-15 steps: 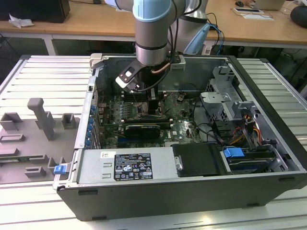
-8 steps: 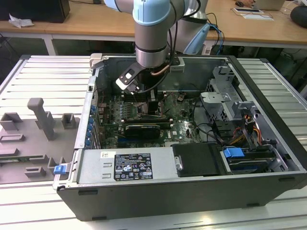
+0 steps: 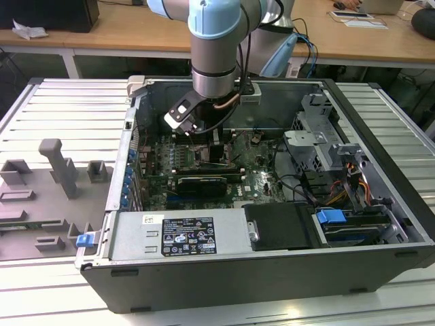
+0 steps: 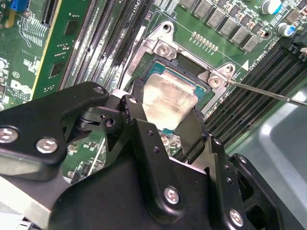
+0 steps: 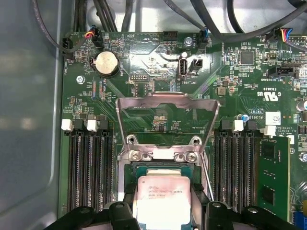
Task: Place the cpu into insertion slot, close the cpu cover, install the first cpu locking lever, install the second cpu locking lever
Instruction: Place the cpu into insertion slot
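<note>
Pinching the cpu (image 4: 168,101) between wide-set fingers (image 4: 135,103). Holding it squarely over the insertion slot (image 4: 156,67), with the cpu cover (image 5: 165,99) raised.

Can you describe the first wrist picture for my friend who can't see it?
Two black fingers hold a square silvery chip by its sides over the socket on a green circuit board. Beyond it, the metal cover frame stands open.

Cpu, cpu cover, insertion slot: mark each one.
cpu (image 5: 162,201), first wrist view, pale metal top.
cpu cover (image 5: 168,98), first wrist view, raised frame's free edge.
insertion slot (image 4: 163,48), second wrist view, silvery rim.
</note>
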Controlling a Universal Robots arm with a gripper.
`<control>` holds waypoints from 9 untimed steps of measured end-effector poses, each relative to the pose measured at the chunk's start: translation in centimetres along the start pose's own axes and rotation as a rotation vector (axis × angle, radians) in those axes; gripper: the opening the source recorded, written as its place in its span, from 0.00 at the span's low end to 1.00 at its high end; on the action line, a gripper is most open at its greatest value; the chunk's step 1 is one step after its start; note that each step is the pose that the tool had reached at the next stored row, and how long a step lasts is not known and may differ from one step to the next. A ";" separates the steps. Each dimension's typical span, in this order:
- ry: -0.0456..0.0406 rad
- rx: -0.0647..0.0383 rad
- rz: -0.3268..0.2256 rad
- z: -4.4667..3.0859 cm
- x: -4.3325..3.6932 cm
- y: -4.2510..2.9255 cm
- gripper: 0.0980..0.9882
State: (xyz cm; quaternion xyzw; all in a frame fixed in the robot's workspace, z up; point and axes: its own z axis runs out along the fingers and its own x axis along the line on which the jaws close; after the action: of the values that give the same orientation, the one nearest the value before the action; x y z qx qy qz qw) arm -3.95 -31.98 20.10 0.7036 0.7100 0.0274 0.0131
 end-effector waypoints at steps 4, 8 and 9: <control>-0.0002 0.000 0.000 0.00 0.00 0.00 0.57; -0.0002 0.000 0.000 -0.23 0.01 0.01 0.57; -0.0002 0.000 0.000 -0.33 0.01 0.02 0.57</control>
State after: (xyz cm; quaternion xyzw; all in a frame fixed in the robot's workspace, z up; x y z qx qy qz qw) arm -3.95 -31.97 20.43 0.7036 0.7100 0.0274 0.0131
